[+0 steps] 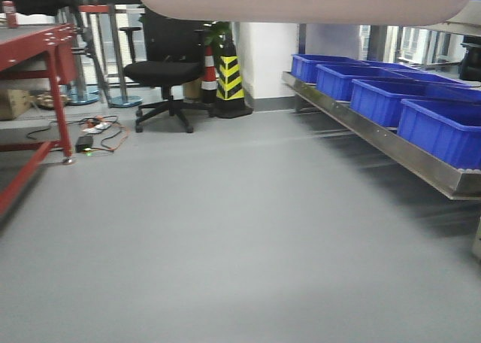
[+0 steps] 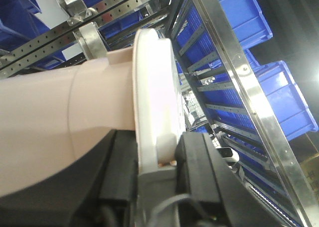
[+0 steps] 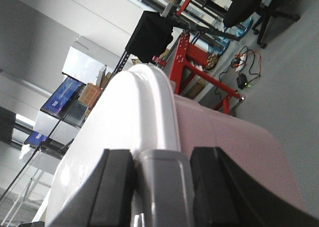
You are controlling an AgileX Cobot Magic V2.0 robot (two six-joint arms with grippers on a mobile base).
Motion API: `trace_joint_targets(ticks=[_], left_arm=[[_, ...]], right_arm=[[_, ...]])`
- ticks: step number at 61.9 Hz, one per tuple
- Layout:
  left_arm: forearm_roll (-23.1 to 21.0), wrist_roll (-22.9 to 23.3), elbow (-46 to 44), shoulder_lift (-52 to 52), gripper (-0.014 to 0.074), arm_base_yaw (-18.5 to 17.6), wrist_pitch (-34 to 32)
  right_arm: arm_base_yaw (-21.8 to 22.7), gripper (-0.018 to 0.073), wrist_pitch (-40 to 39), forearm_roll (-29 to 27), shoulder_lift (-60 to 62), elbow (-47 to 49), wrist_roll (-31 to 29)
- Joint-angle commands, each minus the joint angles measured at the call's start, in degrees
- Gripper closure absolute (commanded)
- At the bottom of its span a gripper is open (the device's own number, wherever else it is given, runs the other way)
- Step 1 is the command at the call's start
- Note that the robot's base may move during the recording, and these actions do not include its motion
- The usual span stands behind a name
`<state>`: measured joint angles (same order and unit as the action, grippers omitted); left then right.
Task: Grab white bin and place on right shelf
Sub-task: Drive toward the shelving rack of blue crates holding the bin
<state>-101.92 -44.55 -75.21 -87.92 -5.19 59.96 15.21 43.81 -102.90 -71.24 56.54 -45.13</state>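
The white bin is held up off the floor, and its pinkish underside fills the top of the front view. In the left wrist view my left gripper is shut on the bin's rim, one black finger on each side of the white lid and its grey handle piece. My right gripper is shut the same way on the opposite end, with the glossy lid on its left and the tub wall on its right. The right shelf, a long steel lip, runs along the right.
Several blue bins stand in a row on the steel shelf. A red-framed table is at the left, with cables and a power strip on the floor beside it. A black office chair and a striped cone stand at the back wall.
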Motion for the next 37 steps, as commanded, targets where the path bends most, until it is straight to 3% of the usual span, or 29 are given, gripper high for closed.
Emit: trace_joint_targets(ticks=[1,37], left_arm=[[-6.01,-1.39,-2.13,2.78,0.0722,-2.59,15.89],[-6.01,-1.39,-2.13,2.78,0.0722,-2.59,15.89]], right_arm=[[-1.65,0.0491,9.32,-5.48,2.11,2.14,-0.27],[-1.65,0.0491,9.32,-5.48,2.11,2.14,-0.27]])
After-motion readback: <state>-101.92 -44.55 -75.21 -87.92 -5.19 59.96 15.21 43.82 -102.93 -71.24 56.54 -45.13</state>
